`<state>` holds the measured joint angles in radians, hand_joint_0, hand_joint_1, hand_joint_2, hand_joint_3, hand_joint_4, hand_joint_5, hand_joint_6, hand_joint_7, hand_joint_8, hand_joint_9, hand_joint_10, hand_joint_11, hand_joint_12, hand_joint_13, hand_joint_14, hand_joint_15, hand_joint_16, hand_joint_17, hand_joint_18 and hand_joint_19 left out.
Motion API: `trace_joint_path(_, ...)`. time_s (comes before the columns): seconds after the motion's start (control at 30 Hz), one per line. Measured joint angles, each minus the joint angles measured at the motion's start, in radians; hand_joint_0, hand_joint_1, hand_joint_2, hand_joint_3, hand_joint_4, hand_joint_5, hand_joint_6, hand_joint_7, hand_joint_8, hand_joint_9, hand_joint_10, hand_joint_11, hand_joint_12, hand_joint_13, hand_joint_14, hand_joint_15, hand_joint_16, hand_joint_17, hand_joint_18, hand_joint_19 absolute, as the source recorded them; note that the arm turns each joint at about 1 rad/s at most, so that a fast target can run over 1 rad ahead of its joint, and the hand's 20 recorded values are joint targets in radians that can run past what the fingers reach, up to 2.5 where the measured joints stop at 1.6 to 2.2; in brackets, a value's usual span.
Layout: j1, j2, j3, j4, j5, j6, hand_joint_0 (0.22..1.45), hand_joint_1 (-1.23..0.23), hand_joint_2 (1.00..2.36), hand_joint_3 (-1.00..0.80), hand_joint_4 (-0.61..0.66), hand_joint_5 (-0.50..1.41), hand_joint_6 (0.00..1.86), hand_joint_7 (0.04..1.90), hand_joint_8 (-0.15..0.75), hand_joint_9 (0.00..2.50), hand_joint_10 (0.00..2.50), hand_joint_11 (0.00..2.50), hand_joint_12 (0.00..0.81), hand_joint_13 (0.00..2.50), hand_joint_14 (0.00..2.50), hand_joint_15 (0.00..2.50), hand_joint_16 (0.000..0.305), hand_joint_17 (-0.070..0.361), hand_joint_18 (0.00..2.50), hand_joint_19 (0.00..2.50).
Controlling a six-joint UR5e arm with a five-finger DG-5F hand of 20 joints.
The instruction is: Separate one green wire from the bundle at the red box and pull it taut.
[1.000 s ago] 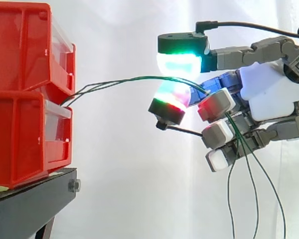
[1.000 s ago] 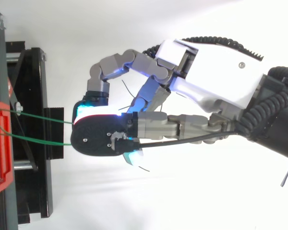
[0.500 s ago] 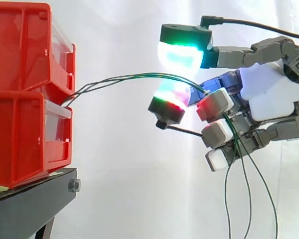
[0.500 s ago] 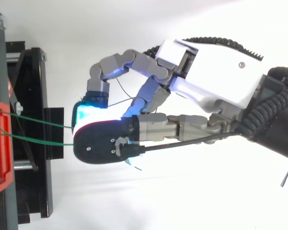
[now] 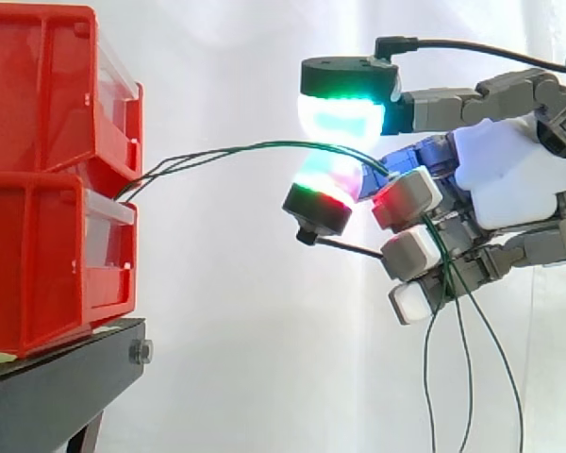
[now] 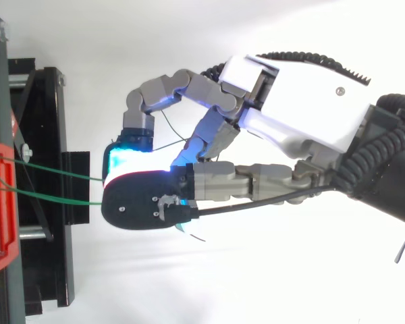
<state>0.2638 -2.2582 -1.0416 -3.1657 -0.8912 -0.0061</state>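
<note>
Several thin green wires leave the gap between two stacked red boxes and arch rightwards to my hand. They pass under an upper fingertip pad glowing green and over a lower pad glowing green and red, with a slight gap to the upper pad. Behind the pads the wires slip between curled fingers, and their loose ends hang down below the hand. In the top view two green wires run from the red box under the hand.
The red boxes stand on a black stand at the left, also seen from above as the stand. A white curtain fills the background, and open air lies between boxes and hand.
The upper fingertip pad rose a little, then came back down towards the wires. The hanging wire ends swung slightly left. The hand itself has barely shifted.
</note>
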Motion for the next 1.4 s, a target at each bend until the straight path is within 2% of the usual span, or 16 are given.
trace_joint_path(0.3,0.000,-0.001,0.000,0.000,0.000,0.001,0.60,-0.73,1.02,-0.08,0.04,-0.12,0.89,1.17,0.289,1.39,0.02,1.01,0.420,1.18,0.03,0.83,0.056,0.126,0.97,0.59)
trace_joint_path(0.47,0.000,-0.001,0.000,0.000,0.002,0.011,0.60,-0.76,1.02,-0.04,0.02,-0.11,0.88,1.20,0.282,1.38,0.02,0.97,0.420,1.07,0.02,0.72,0.054,0.122,0.93,0.55)
trace_joint_path(0.7,0.000,-0.001,0.000,0.000,0.004,0.025,0.60,-0.78,1.02,-0.02,-0.02,-0.10,0.88,1.20,0.264,1.17,0.02,0.67,0.404,0.84,0.02,0.46,0.051,0.115,0.78,0.42)
trace_joint_path(1.0,0.000,-0.001,0.000,0.002,0.005,0.036,0.60,-0.81,1.01,-0.03,-0.07,-0.09,0.86,1.17,0.258,0.89,0.01,0.36,0.402,0.68,0.01,0.34,0.052,0.116,0.61,0.31)
trace_joint_path(1.13,0.000,-0.001,0.000,0.002,0.005,0.037,0.60,-0.82,1.01,-0.04,-0.07,-0.09,0.85,1.20,0.247,0.77,0.01,0.26,0.395,0.60,0.01,0.30,0.051,0.115,0.53,0.26)
trace_joint_path(1.4,0.000,-0.001,-0.001,0.000,0.006,0.039,0.60,-0.83,1.01,-0.04,-0.08,-0.09,0.84,1.23,0.236,0.69,0.01,0.22,0.395,0.53,0.01,0.29,0.051,0.114,0.43,0.22)
